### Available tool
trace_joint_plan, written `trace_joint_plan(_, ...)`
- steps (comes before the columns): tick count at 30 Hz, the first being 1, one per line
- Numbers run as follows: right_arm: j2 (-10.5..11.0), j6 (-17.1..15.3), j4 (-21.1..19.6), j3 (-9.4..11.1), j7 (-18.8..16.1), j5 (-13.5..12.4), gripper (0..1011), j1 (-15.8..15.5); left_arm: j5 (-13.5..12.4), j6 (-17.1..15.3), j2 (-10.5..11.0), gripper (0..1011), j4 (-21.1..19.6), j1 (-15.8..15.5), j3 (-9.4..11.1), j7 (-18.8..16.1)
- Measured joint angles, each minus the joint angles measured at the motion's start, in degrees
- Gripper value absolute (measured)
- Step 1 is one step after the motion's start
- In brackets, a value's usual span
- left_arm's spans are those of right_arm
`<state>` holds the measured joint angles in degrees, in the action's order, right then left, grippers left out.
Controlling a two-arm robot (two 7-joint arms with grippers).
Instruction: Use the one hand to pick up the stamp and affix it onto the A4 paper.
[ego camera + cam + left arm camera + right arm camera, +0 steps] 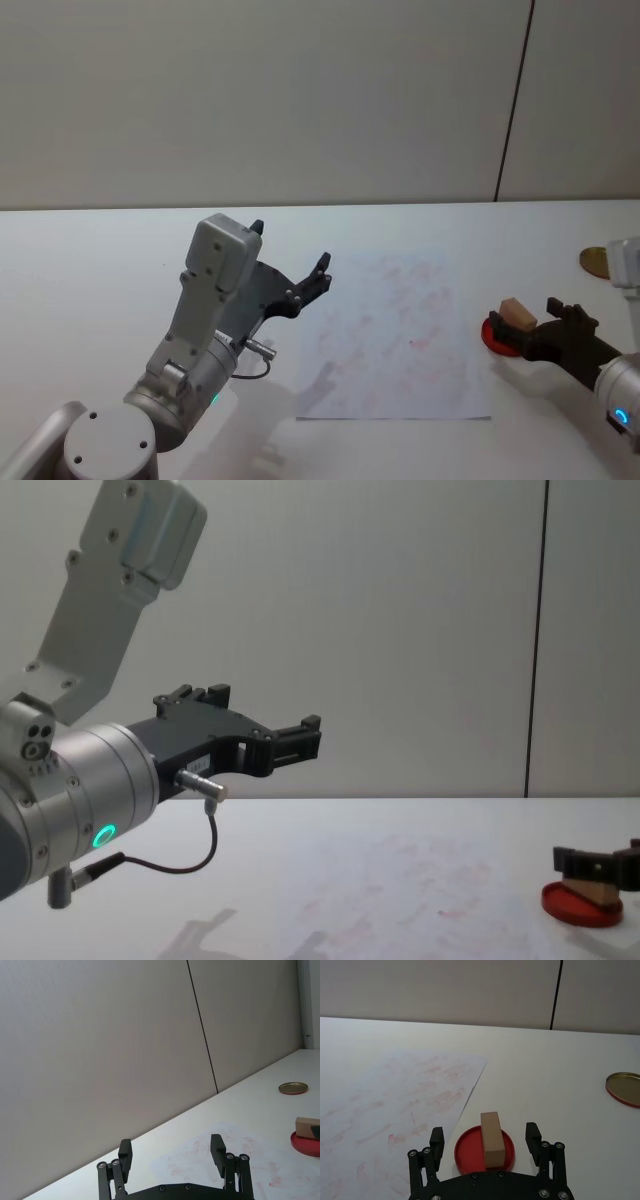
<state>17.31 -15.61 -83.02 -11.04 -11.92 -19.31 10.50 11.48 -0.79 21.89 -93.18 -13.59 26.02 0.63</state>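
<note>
The right end effector (485, 1132), fingers apart, flanks the stamp (491, 1142) on the red disc (466, 1152) beside the A4 paper (395, 1105). The left end effector (171, 1152), fingers apart, hovers over open bench (90, 260).

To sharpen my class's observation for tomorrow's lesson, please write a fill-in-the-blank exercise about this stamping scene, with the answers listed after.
1. The stamp stands on a flat round ____ disc.
2. The right gripper, close by the stamp, has its jaws ____.
3. The A4 paper lies to the robot's ____ of the disc.
4. The left gripper hangs open ____ the table.

Missing words: red; open; left; above.
</note>
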Motion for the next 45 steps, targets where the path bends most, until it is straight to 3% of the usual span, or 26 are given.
trace_joint_plan(3,-0.2,-0.3,0.7,-0.1,-0.2,0.2,1001,0.4,0.0,0.0,0.0,993,0.0,0.0,0.0,0.0)
trace_joint_plan(11,-0.5,-1.0,2.3,-0.3,-0.6,0.8,855,1.3,0.0,0.0,0.0,993,0.0,0.0,0.0,0.0)
trace_joint_plan(29,-0.7,-0.9,4.3,-0.4,-1.1,1.6,248,2.3,0.0,0.0,0.0,993,0.0,0.0,0.0,0.0)
trace_joint_plan(45,-0.9,2.7,2.2,-0.9,-2.9,2.5,219,2.2,0.0,0.0,0.0,993,0.0,0.0,0.0,0.0)
